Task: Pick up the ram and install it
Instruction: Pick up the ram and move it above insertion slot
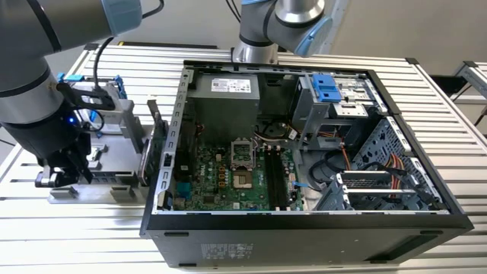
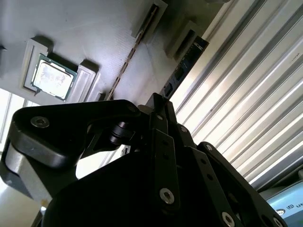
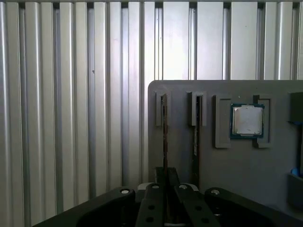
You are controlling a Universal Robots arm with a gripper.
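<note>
The gripper [image 3: 165,171] is positioned directly over the ram [image 3: 164,127], in line with its upper edge. The ram is seated on edge in the slot nearest the edge of a grey holder plate [image 3: 236,179]. In the second wrist view its dark body and black chips can be made out. The jaws are clenched on the stick. A second stick [image 3: 195,137] is held in the slot just beside it, and a square silver chip [image 3: 246,120] is set in a pocket beyond that. The plate rests on a slatted table [image 3: 71,118].

The pick-up step is judged to be in hand, and installation has not been started. A secure grip on the flat faces and a straight withdrawal along the slot are called for, so that the neighbouring stick is not disturbed.

Farther off, in the exterior view, the open computer case [image 1: 304,228] is seen. Its memory slots [image 1: 275,177] are unoccupied as far as can be judged. A white label [image 1: 228,84] is carried on the power supply and a second label [image 1: 228,249] on the case wall. No print on either can be read.
</note>
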